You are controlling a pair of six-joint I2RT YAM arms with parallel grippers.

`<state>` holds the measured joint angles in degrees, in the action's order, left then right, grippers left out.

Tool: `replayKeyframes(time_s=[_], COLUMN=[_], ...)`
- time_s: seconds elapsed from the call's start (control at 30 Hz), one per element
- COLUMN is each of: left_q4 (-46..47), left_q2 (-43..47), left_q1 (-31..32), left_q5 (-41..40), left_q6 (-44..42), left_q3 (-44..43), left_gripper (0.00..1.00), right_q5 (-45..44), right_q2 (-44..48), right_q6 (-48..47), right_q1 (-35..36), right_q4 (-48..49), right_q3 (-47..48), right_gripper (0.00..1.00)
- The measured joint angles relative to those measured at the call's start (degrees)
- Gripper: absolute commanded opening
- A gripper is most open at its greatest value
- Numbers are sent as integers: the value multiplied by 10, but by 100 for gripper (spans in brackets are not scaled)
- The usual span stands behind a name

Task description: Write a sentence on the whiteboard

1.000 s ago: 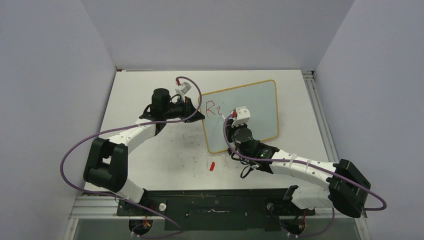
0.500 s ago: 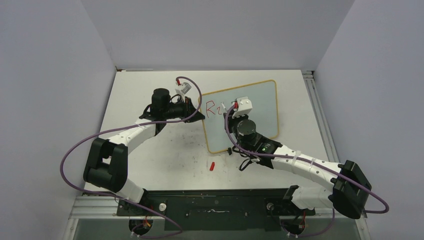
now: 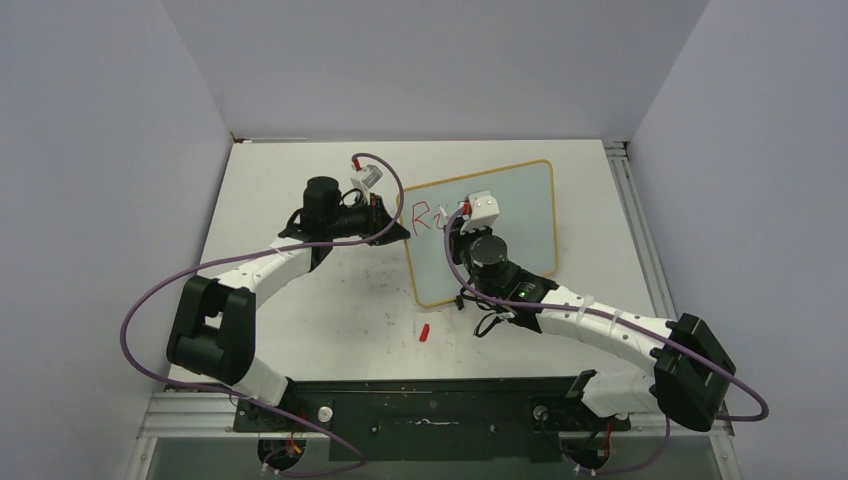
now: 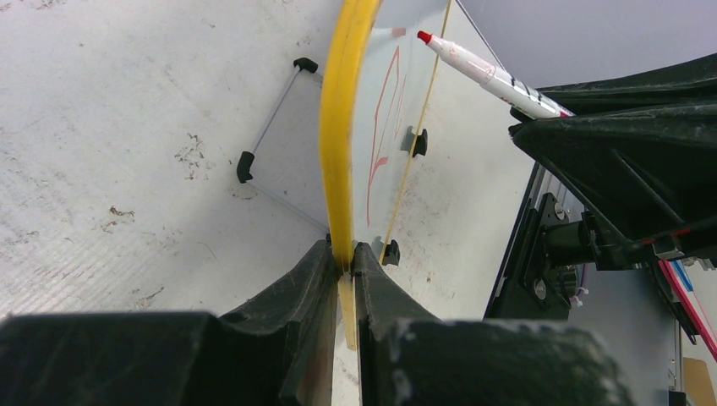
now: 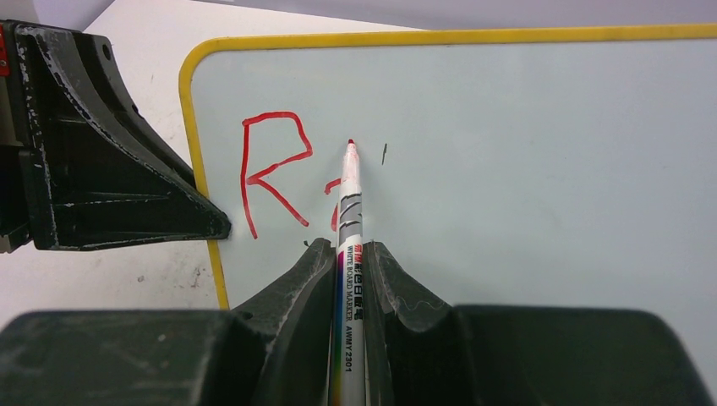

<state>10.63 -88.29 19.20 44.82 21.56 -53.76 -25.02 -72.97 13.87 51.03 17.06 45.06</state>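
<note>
right hand (image 5: pixel 348 254) gripping marker (image 5: pixel 350 203), whiteboard (image 5: pixel 524 169) bearing R (image 5: pixel 272 169)

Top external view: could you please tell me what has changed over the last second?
The right gripper, shut on the marker, moved toward the far edge of the whiteboard. The left gripper stayed clamped on its frame; whiteboard and red cap stayed put.

Your whiteboard (image 5: pixel 507 169) looks smooth and slightly glossy; the tabletop (image 4: pixel 127 127) is matt and scuffed; the marker (image 5: pixel 350 203) is shiny plastic.
</note>
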Motion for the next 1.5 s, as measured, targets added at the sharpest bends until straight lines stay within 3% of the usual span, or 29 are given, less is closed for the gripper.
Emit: replayKeyframes(time_s=[0.6,0.93,1.5], left_q4=[-1,-2,-2], left_q2=[0,0,0], left_q1=[1,3,3], left_q5=[-7,-4,-4], left_q6=[-4,-4,-4], left_q3=[0,0,0], left_gripper=[0,0,0], right_q5=[5,0,4], right_q2=[-13,69,59], right_q6=[2,-4,2], right_q1=[-7,-3,-20], right_q4=[9,9,0], right_q3=[0,-11,-40], right_gripper=[5,5,5])
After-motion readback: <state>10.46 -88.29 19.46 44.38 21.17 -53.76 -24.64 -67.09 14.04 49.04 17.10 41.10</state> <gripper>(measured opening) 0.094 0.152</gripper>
